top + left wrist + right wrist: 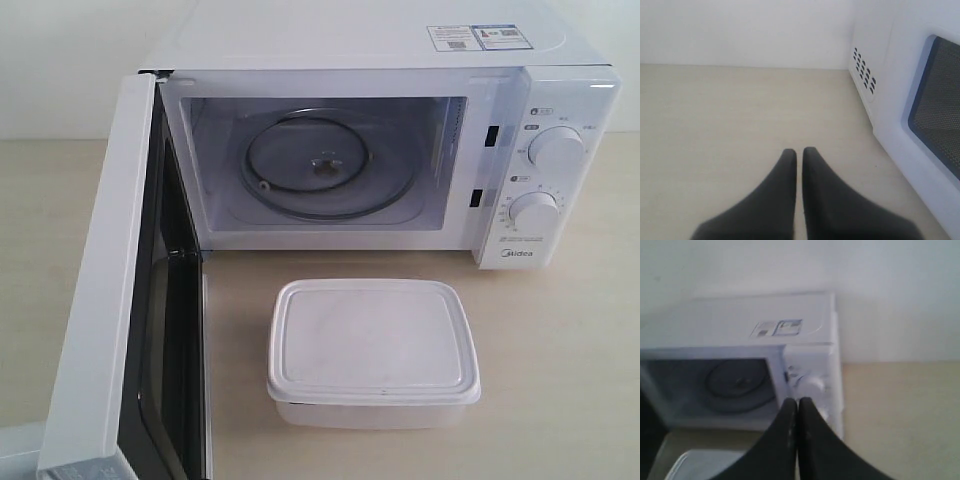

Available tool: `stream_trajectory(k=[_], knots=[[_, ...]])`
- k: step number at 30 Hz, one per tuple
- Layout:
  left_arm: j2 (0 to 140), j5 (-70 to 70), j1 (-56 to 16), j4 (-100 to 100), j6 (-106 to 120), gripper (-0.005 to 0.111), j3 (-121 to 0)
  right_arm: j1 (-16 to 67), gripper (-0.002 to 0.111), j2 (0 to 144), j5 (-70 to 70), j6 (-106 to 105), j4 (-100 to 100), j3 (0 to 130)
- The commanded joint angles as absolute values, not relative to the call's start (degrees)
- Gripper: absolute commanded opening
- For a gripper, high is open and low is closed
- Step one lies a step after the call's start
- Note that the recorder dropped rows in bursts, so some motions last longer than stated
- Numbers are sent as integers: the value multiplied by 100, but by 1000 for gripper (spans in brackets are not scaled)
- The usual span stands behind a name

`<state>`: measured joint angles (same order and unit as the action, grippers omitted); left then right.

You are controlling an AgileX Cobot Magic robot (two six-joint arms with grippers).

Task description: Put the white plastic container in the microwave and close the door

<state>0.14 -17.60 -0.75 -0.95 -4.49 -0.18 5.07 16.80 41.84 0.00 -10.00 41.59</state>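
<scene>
Container sitting out front, microwave standing open.
The container (372,345) is resting on the table (560,340) just in front of the microwave (350,35), whose door (100,300) is hanging wide open on the left. The left gripper (799,152) is hovering over the table beside the door, and the right gripper (797,402) is hovering before the microwave. Both are pinched together, holding nothing.

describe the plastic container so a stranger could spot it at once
Find the white microwave at the back of the table, its door swung wide open. Just in front of its open cavity sits the white plastic container. Unlike the tall appliance, it is low, rectangular, round-cornered, with a flat lipped lid.
</scene>
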Motion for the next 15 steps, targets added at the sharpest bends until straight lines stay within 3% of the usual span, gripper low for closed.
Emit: stream_trajectory(k=[1, 15], knots=[[0, -1749, -56, -68, -469, 4, 0, 519, 0, 1927, 4680, -515, -2416, 4107], [0, -1762, -56, -68, -469, 4, 0, 519, 0, 2075, 4669, -1467, -5235, 2136]])
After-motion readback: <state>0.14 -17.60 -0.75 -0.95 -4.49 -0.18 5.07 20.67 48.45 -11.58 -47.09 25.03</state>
